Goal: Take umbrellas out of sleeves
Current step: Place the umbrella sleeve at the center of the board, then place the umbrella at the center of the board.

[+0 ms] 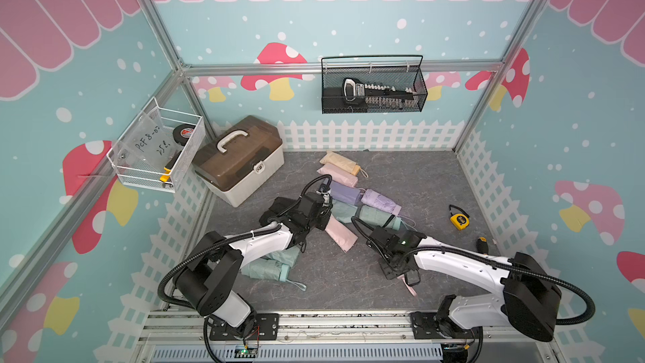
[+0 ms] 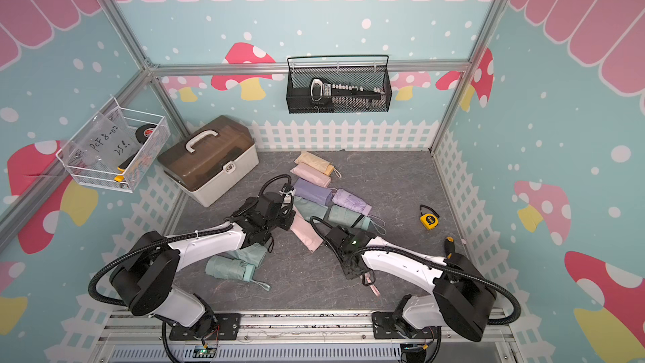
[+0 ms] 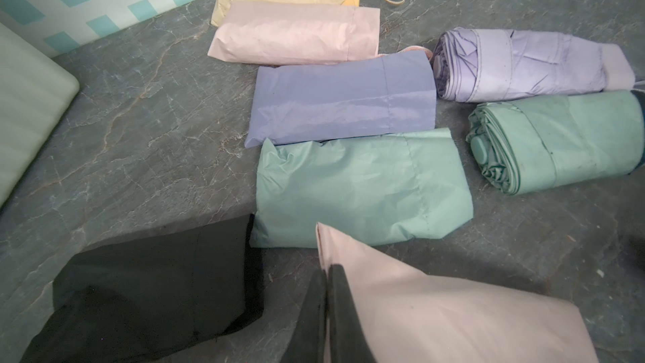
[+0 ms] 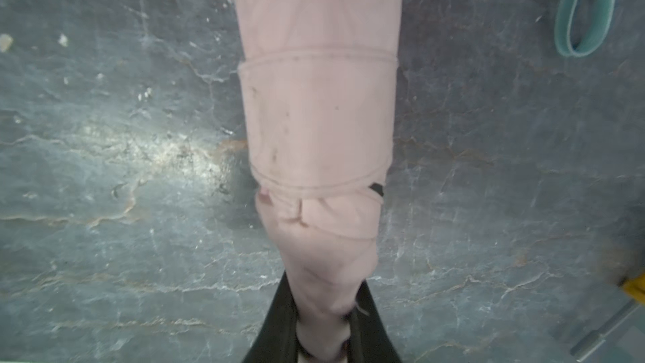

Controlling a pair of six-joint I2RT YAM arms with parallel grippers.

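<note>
1. Pulling the pink umbrella (image 4: 319, 116) from its pink sleeve (image 3: 436, 309) is done now; it lies in the middle of the desk (image 1: 401, 176), fully out.
2. Your left jaws pinch the sleeve's far end; your right jaws clench the umbrella's handle end.
3. Next, put them down.
4. Mind the mint umbrella (image 3: 565, 141) and black sleeve (image 3: 157, 291) close beside.

The left arm (image 1: 260, 243) and right arm (image 1: 453, 262) each have glossy white link shells between bulky matte-black joint housings. A black corrugated hose (image 1: 171, 272) loops along each arm, and a white zip tie (image 1: 252, 235) binds the left one. A green light (image 1: 405, 240) glows on the right wrist. Black screwed base plates (image 1: 268, 324) are at the near edge. The jaws are black and tapered.
</note>
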